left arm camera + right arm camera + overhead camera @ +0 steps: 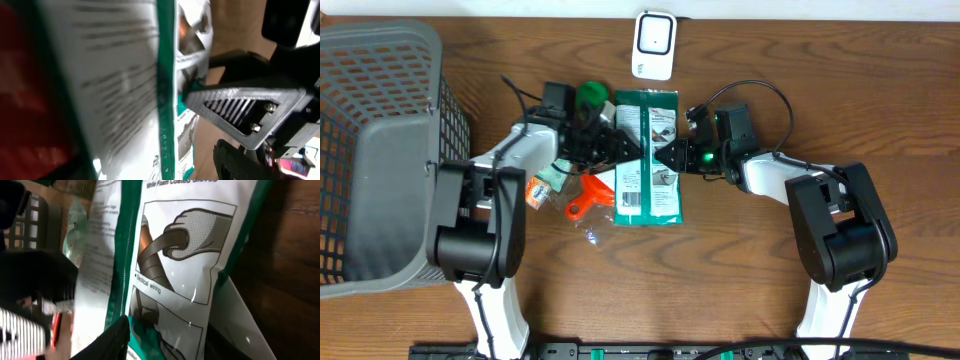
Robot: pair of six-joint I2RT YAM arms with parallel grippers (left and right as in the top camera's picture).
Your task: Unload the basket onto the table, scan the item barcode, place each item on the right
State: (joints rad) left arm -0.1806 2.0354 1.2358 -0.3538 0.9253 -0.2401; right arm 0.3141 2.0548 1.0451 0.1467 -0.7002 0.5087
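Right claw: open around green packet at its right edge, mid-frame; left claw: met its left edge, hold impossible to tell

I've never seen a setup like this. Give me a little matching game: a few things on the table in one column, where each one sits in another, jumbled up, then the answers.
Things:
1. grey mesh basket
2. white scanner
3. glove package
4. orange plastic piece

Places:
A. just left of the package's lower half
B. far edge of the table, near the middle
C. left end of the table
D. centre of the table

Pairs: 1-C, 2-B, 3-D, 4-A.
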